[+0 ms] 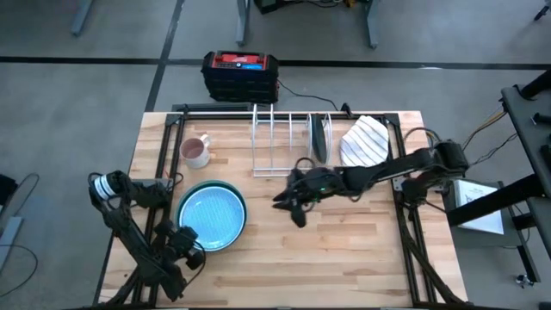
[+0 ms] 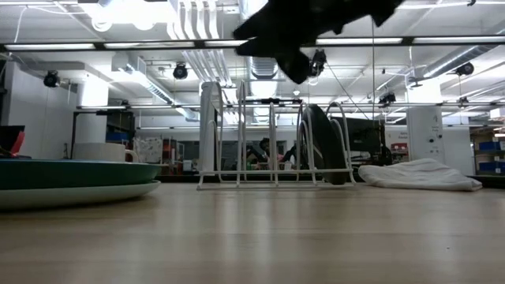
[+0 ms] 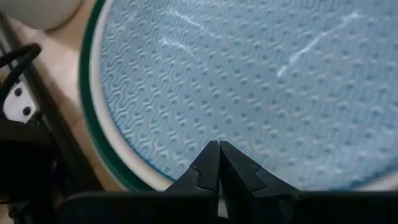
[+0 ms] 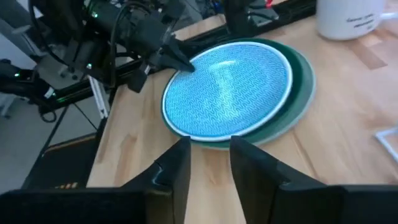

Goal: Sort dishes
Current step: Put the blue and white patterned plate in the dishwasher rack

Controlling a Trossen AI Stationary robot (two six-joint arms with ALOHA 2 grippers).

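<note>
Two stacked plates (image 1: 212,215), one racked plate (image 1: 318,138), one mug (image 1: 196,151).

Bright, even light falls from ceiling tubes (image 2: 394,39) (they flare white in the low view). The near bench (image 2: 252,244) blurs; shadows stay soft.

A lab or workshop: concrete floor (image 1: 86,86), ceiling strip lights (image 2: 158,41), exposed ducts (image 2: 193,31), storage shelves (image 2: 489,158).

Pinkish mug (image 1: 195,151), rack (image 1: 284,142), striped cloth (image 1: 364,142)
</note>
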